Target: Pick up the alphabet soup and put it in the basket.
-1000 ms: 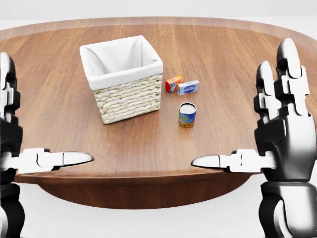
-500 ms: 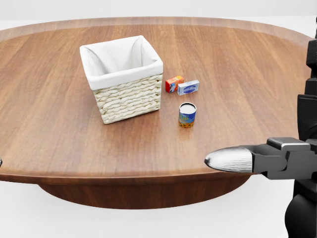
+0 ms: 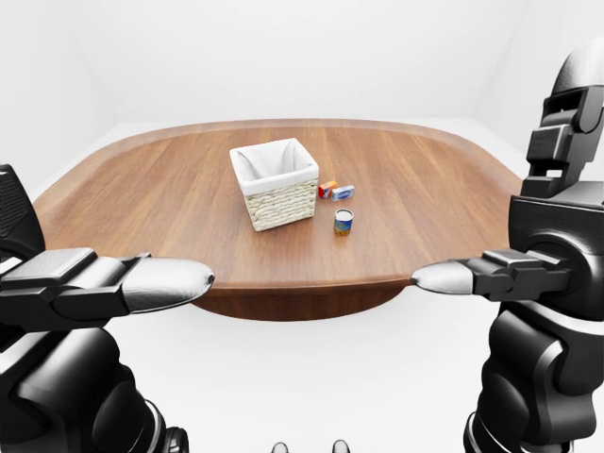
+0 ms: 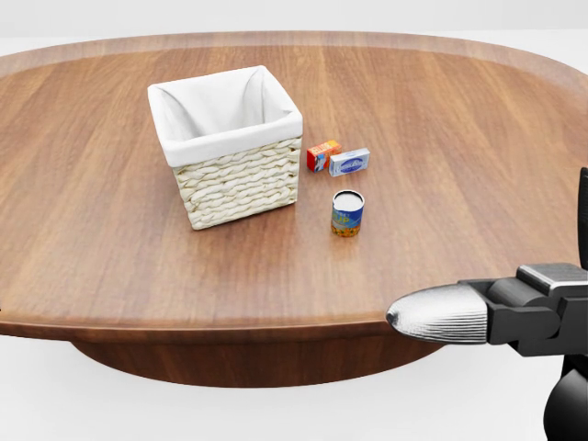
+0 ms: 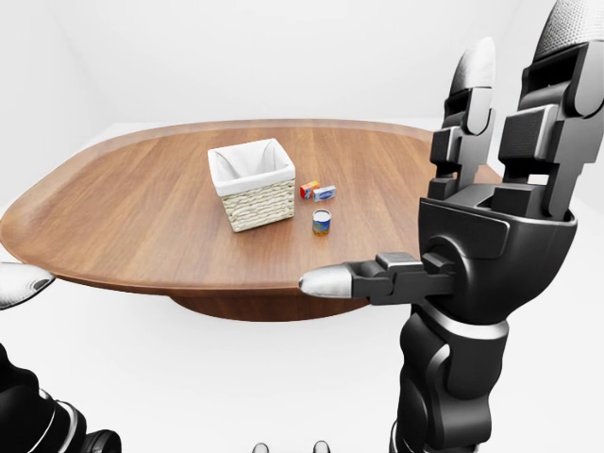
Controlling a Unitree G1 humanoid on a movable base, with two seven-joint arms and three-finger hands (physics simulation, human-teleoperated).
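The alphabet soup can (image 4: pixel 347 213) stands upright on the wooden table (image 4: pixel 441 119), a little right of and below the basket in the head view. The wicker basket (image 4: pixel 241 188) has a white liner and looks empty. My right hand (image 5: pixel 425 170) is open, fingers upright and thumb pointing left, off the table's near edge and well away from the can. Only its thumb (image 4: pixel 439 313) shows in the head view. My left hand (image 3: pixel 94 255) is open at the left of the left-eye view, also off the table and holding nothing.
A small orange box (image 4: pixel 322 154) and a blue-and-white box (image 4: pixel 350 162) lie side by side just above the can, right of the basket. The table's near edge (image 4: pixel 230 331) runs between my hands and the objects.
Both hands have moved outward and down in the head view. The left hand has left that view; only the right thumb remains at its lower right. The objects have not moved.
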